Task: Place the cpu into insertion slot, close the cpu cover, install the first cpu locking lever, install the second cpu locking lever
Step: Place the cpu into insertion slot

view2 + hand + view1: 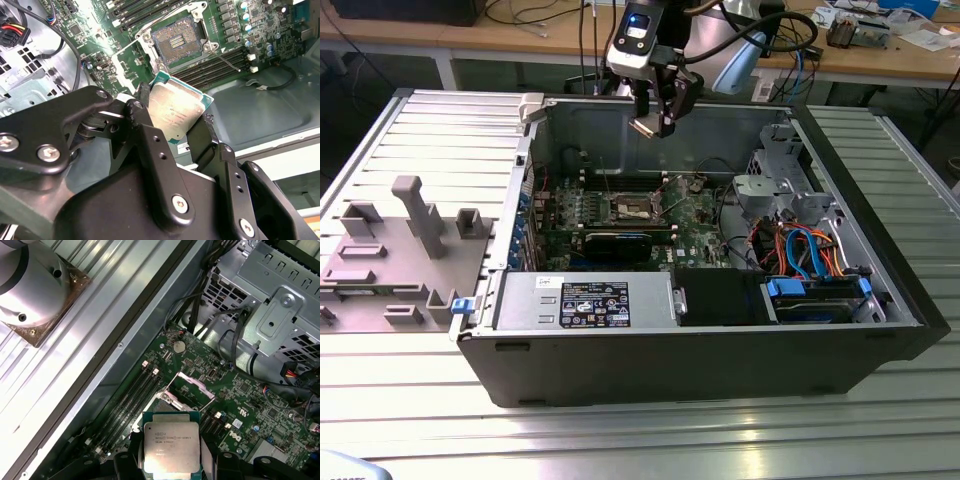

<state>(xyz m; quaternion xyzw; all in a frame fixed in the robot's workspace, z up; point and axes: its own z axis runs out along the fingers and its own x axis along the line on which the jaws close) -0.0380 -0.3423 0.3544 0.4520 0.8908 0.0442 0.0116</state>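
Silvery cpu [172, 107] clamped in black pincer [175, 116], high over exposed insertion slot [176, 42], green motherboard [250, 390]

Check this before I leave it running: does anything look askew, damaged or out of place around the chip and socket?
Nothing stands out. The gripper holds the cpu by opposite edges, well above the motherboard, and the insertion slot lies open, its dark centre uncovered.
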